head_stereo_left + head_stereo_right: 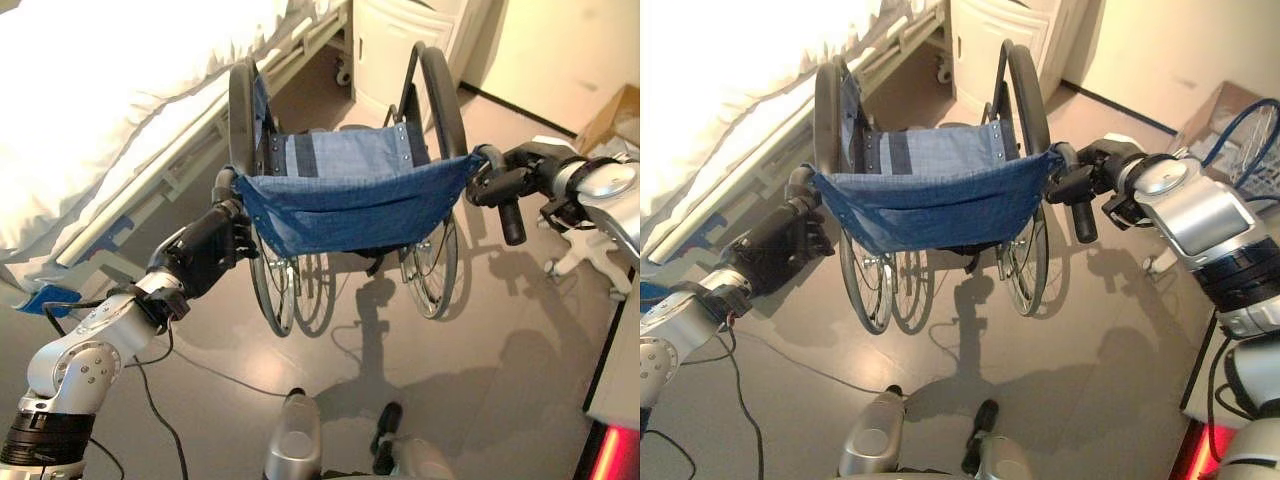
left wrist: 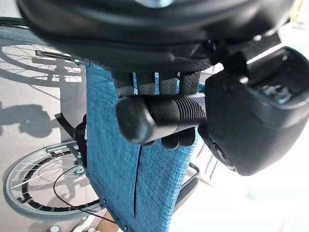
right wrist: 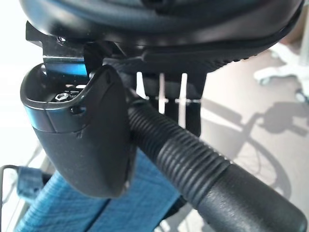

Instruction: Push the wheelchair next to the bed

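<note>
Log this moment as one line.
left hand: grips push handle | right hand: grips push handle | blue-fabric wheelchair: beside white bed

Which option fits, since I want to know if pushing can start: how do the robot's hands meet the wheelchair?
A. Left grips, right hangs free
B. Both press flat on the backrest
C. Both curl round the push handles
C: the left hand and right hand each curl round a ribbed push handle of the wheelchair.

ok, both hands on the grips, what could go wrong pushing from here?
Left wheel already sits close to the bed rail; a straight push could scrape or catch it. The cabinet stands just ahead of the wheelchair, so overshoot may hit it. Right hand holds its grip near the inner end, so it might slip.
</note>
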You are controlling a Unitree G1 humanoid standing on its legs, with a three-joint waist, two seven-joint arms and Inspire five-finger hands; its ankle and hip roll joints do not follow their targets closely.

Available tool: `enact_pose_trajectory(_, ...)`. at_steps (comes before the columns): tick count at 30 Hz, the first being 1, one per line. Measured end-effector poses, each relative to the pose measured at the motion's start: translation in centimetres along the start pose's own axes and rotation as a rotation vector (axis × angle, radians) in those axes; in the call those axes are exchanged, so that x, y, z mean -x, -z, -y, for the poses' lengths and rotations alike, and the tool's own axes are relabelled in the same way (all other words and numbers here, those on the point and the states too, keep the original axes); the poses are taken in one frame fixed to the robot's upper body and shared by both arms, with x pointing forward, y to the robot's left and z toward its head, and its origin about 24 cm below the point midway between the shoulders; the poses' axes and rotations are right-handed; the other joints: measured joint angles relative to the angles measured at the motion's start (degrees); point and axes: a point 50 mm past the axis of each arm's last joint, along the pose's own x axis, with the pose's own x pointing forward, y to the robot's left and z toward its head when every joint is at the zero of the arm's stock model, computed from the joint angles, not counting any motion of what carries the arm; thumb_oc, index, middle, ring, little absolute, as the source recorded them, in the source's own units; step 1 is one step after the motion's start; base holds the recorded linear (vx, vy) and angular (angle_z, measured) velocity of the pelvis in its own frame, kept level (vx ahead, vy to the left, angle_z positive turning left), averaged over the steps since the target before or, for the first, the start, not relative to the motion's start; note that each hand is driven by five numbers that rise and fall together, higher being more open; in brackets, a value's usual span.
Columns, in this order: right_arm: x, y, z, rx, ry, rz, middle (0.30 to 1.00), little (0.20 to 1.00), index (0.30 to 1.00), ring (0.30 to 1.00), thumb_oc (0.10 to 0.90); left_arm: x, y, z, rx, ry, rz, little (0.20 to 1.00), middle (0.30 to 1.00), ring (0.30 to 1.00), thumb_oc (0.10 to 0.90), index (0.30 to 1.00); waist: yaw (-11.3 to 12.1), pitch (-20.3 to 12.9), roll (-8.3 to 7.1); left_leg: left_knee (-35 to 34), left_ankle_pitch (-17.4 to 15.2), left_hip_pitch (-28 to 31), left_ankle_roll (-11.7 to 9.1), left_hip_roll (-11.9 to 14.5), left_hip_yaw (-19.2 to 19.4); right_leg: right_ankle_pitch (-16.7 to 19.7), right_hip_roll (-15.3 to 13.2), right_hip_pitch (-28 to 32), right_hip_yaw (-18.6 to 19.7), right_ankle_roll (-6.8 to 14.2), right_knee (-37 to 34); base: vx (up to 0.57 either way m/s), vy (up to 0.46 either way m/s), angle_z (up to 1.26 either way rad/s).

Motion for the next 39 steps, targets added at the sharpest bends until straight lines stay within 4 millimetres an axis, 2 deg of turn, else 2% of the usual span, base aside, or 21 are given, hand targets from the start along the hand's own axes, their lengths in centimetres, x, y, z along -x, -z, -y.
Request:
enact_pose_trajectory(1, 0.0, 0.3, 0.0, 0.004, 0.004, -0.01, 0.3, 0.3, 0.3, 0.3, 0.4, 0.0, 0.2, 0.1, 0.0, 0.006, -0.008, 0.3, 0.3, 0.3, 0.4, 0.3, -0.3, 0.0, -0.03, -5.9, 2.4, 0.8, 3.1, 0.0, 4.0, 0.0, -0.1, 1.2, -0.1, 0.0, -0.4, 0.22, 0.142, 0.34)
enact_pose_trajectory(2, 0.0, 0.7, 0.0, 0.005, 0.005, -0.021, 0.3, 0.3, 0.3, 0.3, 0.4, 0.0, 0.3, 0.2, -0.002, 0.016, -0.016, 0.3, 0.3, 0.3, 0.4, 0.3, -0.8, -0.1, 0.08, -11.7, 5.0, 1.6, 6.4, 0.1, 5.6, 0.0, -0.1, 2.6, 0.0, 0.0, -0.8, 0.19, 0.149, 0.39)
enact_pose_trajectory(3, -0.1, 0.8, 0.0, 0.01, 0.007, -0.024, 0.3, 0.3, 0.3, 0.3, 0.4, 0.0, 0.4, 0.2, -0.002, 0.021, -0.016, 0.3, 0.3, 0.3, 0.4, 0.3, -1.0, -0.1, 0.15, -14.9, 7.1, 2.1, 7.7, 0.0, 6.1, 0.0, 0.1, 3.3, 0.1, 0.1, -1.3, 0.19, 0.147, 0.2)
enact_pose_trajectory(4, -0.1, 0.8, 0.0, 0.011, 0.008, -0.029, 0.3, 0.3, 0.3, 0.3, 0.4, 0.0, 0.4, 0.3, -0.005, 0.028, -0.017, 0.3, 0.3, 0.3, 0.4, 0.3, -0.8, -0.3, 0.5, -21.1, 11.6, 3.7, 8.5, 0.2, 5.8, -0.3, 0.8, 4.7, -0.1, 0.5, -2.3, 0.15, 0.135, 0.03)
enact_pose_trajectory(6, 0.1, 0.7, 0.3, -0.008, 0.016, -0.02, 0.3, 0.3, 0.3, 0.3, 0.4, -0.1, 0.0, 0.5, -0.006, 0.036, 0.0, 0.3, 0.3, 0.3, 0.4, 0.3, -1.0, -0.4, 0.54, -22.4, 10.6, 3.7, 7.0, -0.3, 4.6, -0.5, 1.2, 5.6, -0.5, 1.4, -3.5, 0.11, 0.167, 0.07)
enact_pose_trajectory(8, 0.7, 0.6, 1.4, -0.017, 0.032, -0.02, 0.3, 0.3, 0.3, 0.3, 0.4, -0.4, -0.7, 0.9, -0.011, 0.055, 0.024, 0.3, 0.3, 0.3, 0.4, 0.3, -1.4, -0.4, 0.53, -23.7, 8.9, 3.8, 7.5, -1.5, 3.8, -0.7, 0.6, 5.4, -1.8, 1.9, -4.4, 0.07, 0.175, 0.09)
enact_pose_trajectory(10, 0.9, 0.4, 1.6, -0.022, 0.036, -0.009, 0.3, 0.3, 0.3, 0.3, 0.4, -0.6, -1.3, 1.0, -0.012, 0.057, 0.039, 0.3, 0.3, 0.3, 0.4, 0.3, -1.7, -0.4, 0.46, -24.6, 8.0, 4.1, 8.2, -2.0, 3.7, -1.7, 0.0, 5.3, -2.6, 3.8, -4.5, 0.06, 0.143, -0.05)
enact_pose_trajectory(14, 0.8, 0.1, 1.2, -0.029, 0.023, 0.001, 0.3, 0.3, 0.3, 0.3, 0.4, -1.2, -2.0, 0.6, 0.0, 0.04, 0.056, 0.3, 0.3, 0.3, 0.4, 0.3, -1.8, -0.4, 0.49, -24.6, 7.9, 4.1, 8.2, -2.5, 4.3, -2.7, -0.8, 5.4, -3.1, 6.2, -4.5, 0.08, 0.154, -0.05)
enact_pose_trajectory(21, 0.8, -0.1, 1.2, -0.037, 0.031, 0.015, 0.3, 0.3, 0.3, 0.3, 0.4, -1.2, -2.2, 0.4, 0.0, 0.034, 0.059, 0.3, 0.3, 0.3, 0.4, 0.3, -1.8, -0.4, 0.55, -24.9, 7.8, 4.4, 8.4, -2.4, 4.8, -2.6, -0.8, 5.5, -2.9, 6.1, -4.5, 0.02, 0.062, -0.01)
enact_pose_trajectory(22, 0.8, -0.1, 1.3, -0.038, 0.034, 0.015, 0.347, 0.347, 0.347, 0.347, 0.431, -1.2, -2.2, 0.4, 0.001, 0.036, 0.059, 0.3, 0.3, 0.3, 0.4, 0.3, -1.7, -0.4, 0.55, -25.0, 7.8, 4.5, 8.4, -2.4, 4.8, -2.6, -0.8, 5.5, -2.9, 6.1, -4.5, 0.0, 0.0, 0.0)
enact_pose_trajectory(23, 0.9, -0.2, 1.2, -0.037, 0.033, 0.015, 0.436, 0.436, 0.436, 0.436, 0.491, -1.2, -2.2, 0.4, 0.001, 0.035, 0.059, 0.3, 0.3, 0.3, 0.4, 0.3, -1.7, -0.4, 0.55, -25.1, 7.8, 4.6, 8.4, -2.4, 4.8, -2.6, -0.8, 5.5, -2.9, 6.1, -4.5, 0.0, 0.0, 0.0)
enact_pose_trajectory(24, 0.9, -0.2, 1.2, -0.037, 0.032, 0.015, 0.848, 0.848, 0.848, 0.848, 0.765, -1.2, -2.2, 0.4, 0.001, 0.035, 0.058, 0.3, 0.3, 0.3, 0.4, 0.3, -1.7, -0.4, 0.55, -25.3, 7.8, 4.7, 8.4, -2.4, 4.8, -2.6, -0.7, 5.6, -2.9, 6.1, -4.5, 0.0, 0.0, 0.0)
enact_pose_trajectory(25, 0.9, -0.2, 1.2, -0.037, 0.031, 0.013, 0.9, 0.9, 0.9, 0.9, 0.8, -1.2, -2.2, 0.4, 0.001, 0.035, 0.058, 0.3, 0.3, 0.3, 0.4, 0.3, -1.7, -0.4, 0.55, -25.3, 7.8, 4.8, 8.4, -2.3, 4.8, -2.6, -0.7, 5.7, -2.9, 6.1, -4.5, -0.02, -0.032, -0.01)
enact_pose_trajectory(31, 0.8, -0.1, 1.0, -0.04, 0.024, 0.013, 0.9, 0.9, 0.9, 0.9, 0.8, -1.2, -2.1, 0.4, 0.0, 0.029, 0.056, 0.3, 0.3, 0.3, 0.4, 0.3, -1.6, -0.4, 0.53, -25.7, 7.9, 5.2, 8.4, -2.2, 4.8, -2.6, -0.6, 6.0, -2.9, 6.1, -4.5, -0.01, -0.024, 0.0)
enact_pose_trajectory(33, 0.9, 0.2, 0.9, -0.049, 0.022, 0.014, 0.9, 0.9, 0.9, 0.9, 0.8, -1.2, -2.1, 0.4, 0.0, 0.028, 0.053, 0.444, 0.444, 0.444, 0.496, 0.444, -1.5, -0.4, 0.53, -25.9, 7.9, 5.6, 8.4, -2.2, 4.8, -2.6, -0.5, 6.2, -2.9, 6.1, -4.5, 0.0, -0.019, 0.01)
enact_pose_trajectory(34, 0.9, 0.2, 0.9, -0.05, 0.021, 0.016, 0.9, 0.9, 0.9, 0.9, 0.8, -1.2, -2.1, 0.4, 0.0, 0.028, 0.052, 0.481, 0.481, 0.481, 0.521, 0.481, -1.4, -0.4, 0.52, -26.1, 7.9, 5.7, 8.4, -2.2, 4.8, -2.6, -0.5, 6.3, -2.9, 6.1, -4.5, 0.0, -0.036, -0.01)
enact_pose_trajectory(35, 1.0, 0.3, 0.8, -0.052, 0.019, 0.019, 0.9, 0.9, 0.9, 0.9, 0.8, -1.2, -2.1, 0.3, 0.0, 0.024, 0.051, 0.792, 0.792, 0.792, 0.728, 0.792, -1.3, -0.4, 0.5, -26.2, 7.9, 5.9, 8.4, -2.1, 4.8, -2.6, -0.5, 6.4, -2.9, 6.1, -4.5, 0.0, -0.041, -0.03)
enact_pose_trajectory(36, 1.0, 0.3, 0.7, -0.054, 0.017, 0.02, 0.9, 0.9, 0.9, 0.9, 0.8, -1.2, -2.1, 0.3, 0.0, 0.019, 0.051, 0.9, 0.9, 0.9, 0.8, 0.9, -1.3, -0.4, 0.49, -26.4, 7.9, 6.1, 8.4, -2.1, 4.8, -2.6, -0.5, 6.5, -2.9, 6.1, -4.5, 0.0, -0.055, -0.02)
enact_pose_trajectory(39, 1.0, 0.3, 0.8, -0.057, 0.017, 0.021, 0.9, 0.9, 0.9, 0.9, 0.8, -1.2, -2.1, 0.3, 0.0, 0.017, 0.051, 0.9, 0.9, 0.9, 0.8, 0.9, -1.3, -0.4, 0.41, -26.5, 7.9, 6.3, 8.4, -2.1, 4.8, -2.6, -0.5, 6.5, -2.9, 6.1, -4.5, 0.0, -0.01, 0.0)
